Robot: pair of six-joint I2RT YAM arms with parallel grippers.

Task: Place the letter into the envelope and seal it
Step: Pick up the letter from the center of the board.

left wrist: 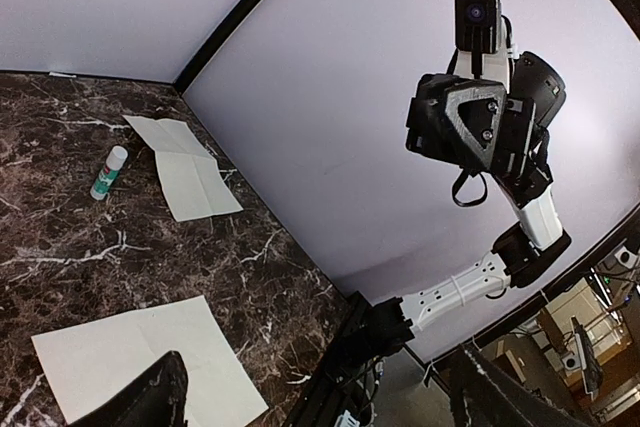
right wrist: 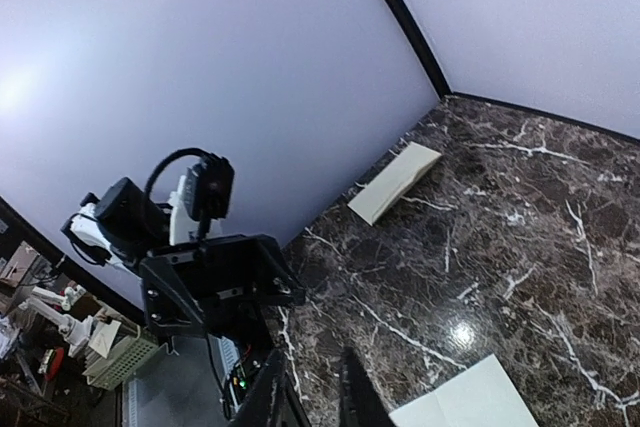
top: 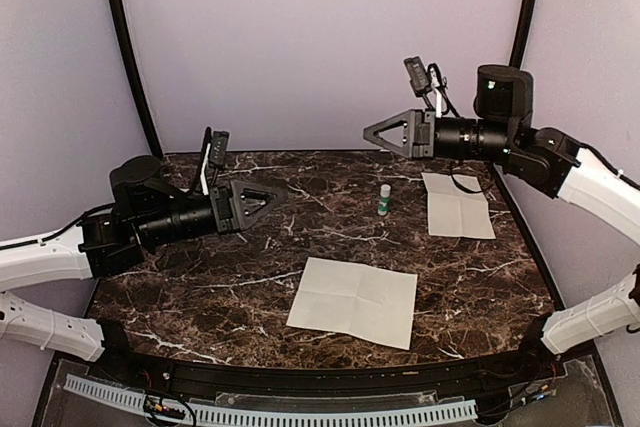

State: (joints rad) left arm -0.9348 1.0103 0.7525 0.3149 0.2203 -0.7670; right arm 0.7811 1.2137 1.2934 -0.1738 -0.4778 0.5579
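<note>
The letter (top: pixel 352 302), a wide cream sheet with crossing creases, lies flat at the front middle of the marble table (top: pixel 200 297); its corner shows in the left wrist view (left wrist: pixel 140 357) and the right wrist view (right wrist: pixel 470 402). The envelope (top: pixel 458 205) lies at the back right with its flap folded out, also seen as the envelope (left wrist: pixel 195 175). My left gripper (top: pixel 272 194) hovers open and empty over the table's left side, its fingers (left wrist: pixel 150 397) far apart. My right gripper (top: pixel 368 132) hangs high over the back middle, shut and empty, fingers (right wrist: pixel 352 392) nearly together.
A small white glue stick with a green label (top: pixel 385 198) stands upright just left of the envelope, also seen as the glue stick (left wrist: pixel 108 173). A narrow cream paper piece (right wrist: pixel 395 182) lies by the table's left edge, hidden under my left arm in the top view. Purple walls enclose three sides.
</note>
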